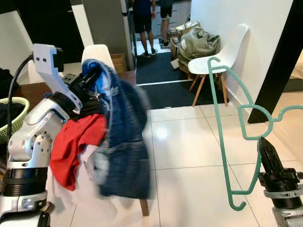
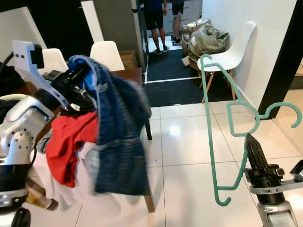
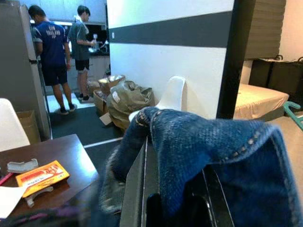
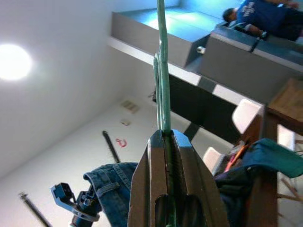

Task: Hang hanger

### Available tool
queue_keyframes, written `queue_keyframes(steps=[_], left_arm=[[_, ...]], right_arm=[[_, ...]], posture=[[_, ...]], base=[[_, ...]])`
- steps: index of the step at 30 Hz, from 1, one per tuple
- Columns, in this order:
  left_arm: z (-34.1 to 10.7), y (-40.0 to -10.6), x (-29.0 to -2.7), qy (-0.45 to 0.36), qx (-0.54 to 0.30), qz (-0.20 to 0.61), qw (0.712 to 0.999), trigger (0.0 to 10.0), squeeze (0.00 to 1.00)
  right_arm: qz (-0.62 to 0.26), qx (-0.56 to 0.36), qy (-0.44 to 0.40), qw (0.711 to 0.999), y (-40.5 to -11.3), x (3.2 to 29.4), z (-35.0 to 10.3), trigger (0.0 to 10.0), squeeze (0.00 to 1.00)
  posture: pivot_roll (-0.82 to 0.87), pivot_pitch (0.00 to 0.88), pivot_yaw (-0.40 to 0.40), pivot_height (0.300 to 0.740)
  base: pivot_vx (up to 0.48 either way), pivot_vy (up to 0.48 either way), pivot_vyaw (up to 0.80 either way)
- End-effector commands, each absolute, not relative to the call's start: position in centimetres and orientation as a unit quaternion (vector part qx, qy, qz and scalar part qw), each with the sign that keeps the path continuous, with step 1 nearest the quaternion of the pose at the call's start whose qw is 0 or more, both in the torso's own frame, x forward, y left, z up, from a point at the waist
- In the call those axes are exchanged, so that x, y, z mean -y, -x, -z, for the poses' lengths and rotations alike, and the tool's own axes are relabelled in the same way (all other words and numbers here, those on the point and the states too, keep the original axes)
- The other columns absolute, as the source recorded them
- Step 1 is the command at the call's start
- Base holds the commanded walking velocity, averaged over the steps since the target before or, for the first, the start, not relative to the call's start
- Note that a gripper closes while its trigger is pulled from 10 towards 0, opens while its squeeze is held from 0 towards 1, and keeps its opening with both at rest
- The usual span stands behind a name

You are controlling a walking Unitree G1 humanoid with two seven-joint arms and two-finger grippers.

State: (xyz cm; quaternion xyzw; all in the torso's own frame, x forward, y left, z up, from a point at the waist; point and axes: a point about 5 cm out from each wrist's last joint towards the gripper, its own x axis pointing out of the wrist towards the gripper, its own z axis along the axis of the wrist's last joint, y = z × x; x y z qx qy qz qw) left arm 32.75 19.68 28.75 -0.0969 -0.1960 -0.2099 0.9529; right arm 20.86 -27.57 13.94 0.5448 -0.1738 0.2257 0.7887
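The right tool (image 1: 263, 145) is clamped on the teal hanger (image 1: 222, 127), held upright above it, while the left tool (image 1: 92, 75), fingers hidden under cloth, lifts blue jeans (image 1: 124, 142), so dressing and hanging both remain undone.

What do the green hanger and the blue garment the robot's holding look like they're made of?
The green hanger looks like thin plastic or coated wire: slim, smooth, evenly coloured. The blue garment looks like denim: woven blue cloth with visible stitched seams.

Left gripper (image 1: 93, 75) raised and clamped; right gripper (image 1: 265, 145) upright, clamped.
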Motion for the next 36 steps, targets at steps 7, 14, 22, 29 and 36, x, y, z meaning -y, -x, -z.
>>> queue_keyframes(steps=[7, 14, 22, 29, 36], left_arm=[[-29.1, -33.2, -20.0, 0.091, 0.208, 0.191, 0.955, 10.0, 0.00], [-29.8, -33.5, -22.0, 0.081, 0.232, 0.116, 0.962, 10.0, 0.00], [-24.0, -33.2, -23.2, 0.121, 0.110, -0.006, 0.986, 10.0, 0.00], [-18.8, -31.8, -25.2, 0.135, 0.019, -0.137, 0.981, 10.0, 0.00], [-14.4, -29.4, -30.6, 0.093, -0.045, -0.313, 0.944, 10.0, 0.97]], right_arm=[[-0.218, 0.165, -0.547, 0.791, -21.3, 27.3, -13.7, 10.0, 0.00], [-0.215, 0.157, -0.547, 0.793, -21.5, 27.2, -13.6, 10.0, 0.00], [-0.211, 0.148, -0.548, 0.795, -21.7, 27.1, -13.6, 10.0, 0.00], [-0.212, 0.138, -0.548, 0.798, -21.9, 27.0, -13.6, 10.0, 0.00], [-0.212, 0.135, -0.547, 0.799, -21.9, 26.8, -13.6, 10.0, 0.00]], posture=[[-0.18, 0.000, 0.088, 0.740], [-0.18, 0.000, 0.087, 0.740], [-0.17, 0.000, 0.077, 0.740], [-0.17, 0.000, 0.078, 0.740], [-0.18, 0.000, 0.086, 0.740]], base=[[0.435, 0.000, 0.00], [0.435, 0.000, 0.00], [0.000, 0.000, 0.00], [0.000, 0.000, 0.00], [0.000, 0.000, 0.00]])
